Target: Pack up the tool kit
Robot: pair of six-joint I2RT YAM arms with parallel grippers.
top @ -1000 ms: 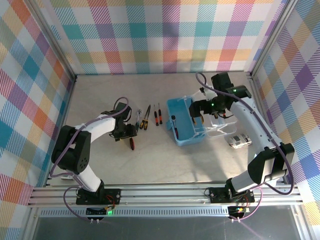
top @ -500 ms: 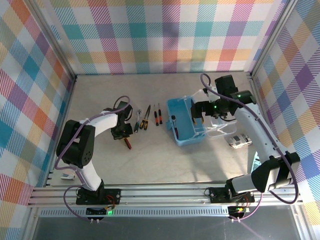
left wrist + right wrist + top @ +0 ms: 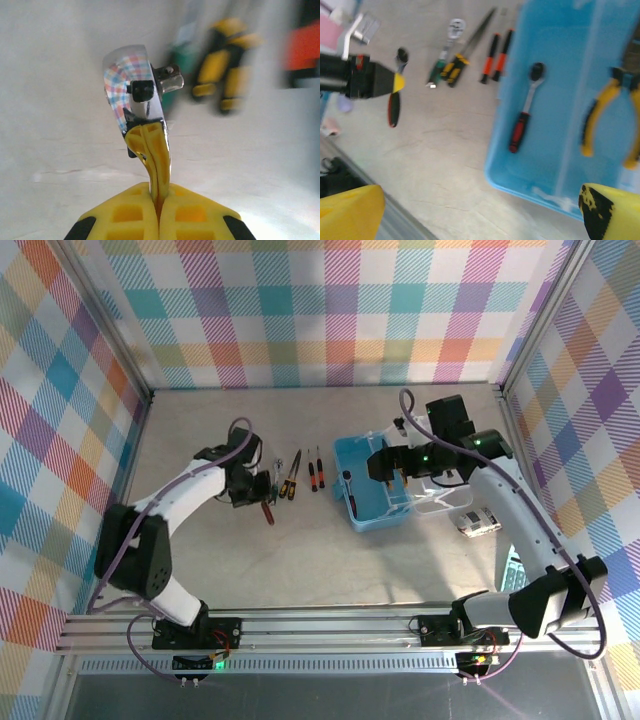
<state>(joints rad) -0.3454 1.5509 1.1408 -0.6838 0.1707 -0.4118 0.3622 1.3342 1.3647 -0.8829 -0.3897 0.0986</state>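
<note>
The tool kit's light blue case (image 3: 372,502) stands open at mid-right, holding a red-handled ratchet (image 3: 525,110) and yellow-handled pliers (image 3: 605,115). My left gripper (image 3: 159,192) is shut on the chrome shaft of a ratchet wrench (image 3: 135,85), whose red and black handle (image 3: 267,514) hangs below the left gripper (image 3: 260,496), just off the table. Orange-handled screwdrivers (image 3: 313,476), a yellow and black two-handled tool and a green-handled ratchet (image 3: 436,75) lie between the wrench and the case. My right gripper (image 3: 385,468) hovers open over the case, its yellow fingers (image 3: 350,212) wide apart.
A clear plastic lid or tray (image 3: 445,498) sits right of the case, with a small white object (image 3: 478,522) beside it. Plaid walls close in the back and sides. A metal rail (image 3: 320,625) runs along the near edge.
My left gripper has shut on the wrench and carried it a little back and to the right. The right gripper has shifted left over the case.
</note>
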